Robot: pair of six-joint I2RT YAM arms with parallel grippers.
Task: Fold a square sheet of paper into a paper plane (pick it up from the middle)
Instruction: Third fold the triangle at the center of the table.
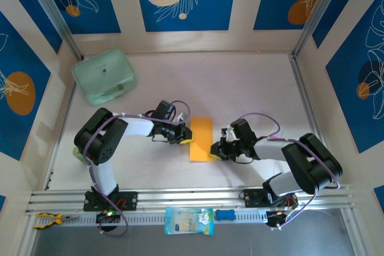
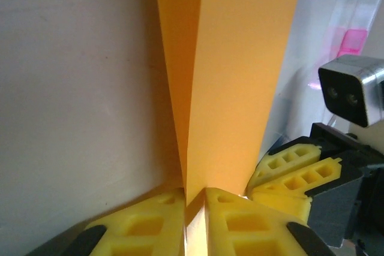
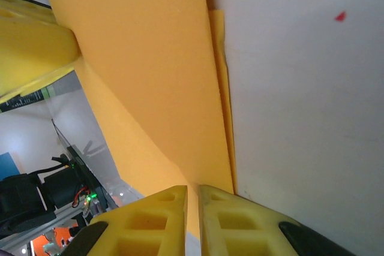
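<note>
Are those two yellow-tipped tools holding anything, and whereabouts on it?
Not yet. Both are at the folded orange paper, by opposite long edges. The left tool is about midway along one edge. The right tool is at the other edge, nearer the end closest to the arms' bases.

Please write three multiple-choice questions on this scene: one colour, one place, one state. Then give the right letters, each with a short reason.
1. The folded paper is: A pale blue; B orange-yellow; C white.
2. The mint-green case lies: A at the table's far left; B on the near rail; C on the paper.
3. The left gripper and right gripper are: A both open; B one open; C both shut on the paper.
1 B: orange-yellow in every view. 2 A: it sits by the far-left corner. 3 A: each wrist view shows a small gap between the jaws.
</note>
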